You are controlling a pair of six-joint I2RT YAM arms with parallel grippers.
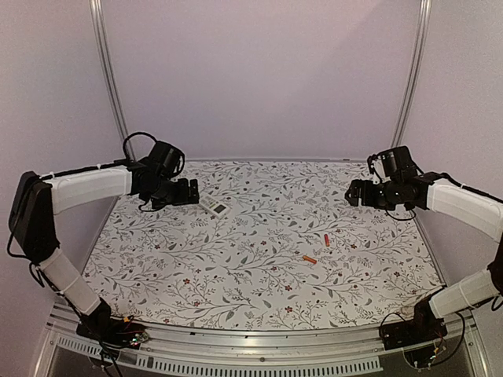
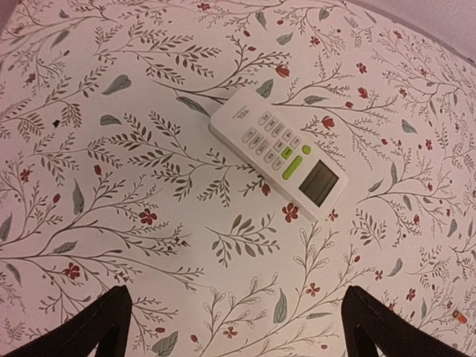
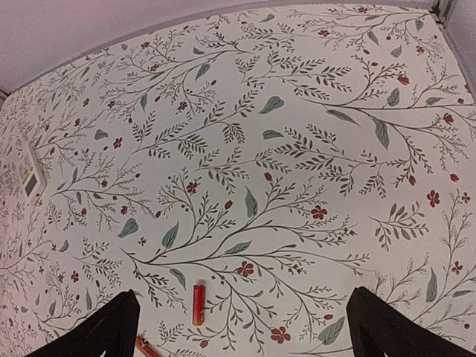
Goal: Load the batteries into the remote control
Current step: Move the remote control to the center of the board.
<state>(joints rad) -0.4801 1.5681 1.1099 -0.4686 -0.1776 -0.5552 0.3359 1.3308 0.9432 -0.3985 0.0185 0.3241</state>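
Floral-print cloth (image 1: 236,275) covers the table; nearest on it lies the near battery (image 1: 310,259), a tiny orange-red cylinder on its side; just beyond, not touching, the far battery (image 1: 327,239), same shape; further back and left sits the remote (image 1: 214,206), a white plastic slab, face up, screen and buttons showing; left claw (image 1: 195,191) hangs just beside it, fingers spread wide; right claw (image 1: 351,194) hovers far right, also spread.

Soft, even, pinkish light, faint shadows, sharp focus (wrist views bowed at edges).
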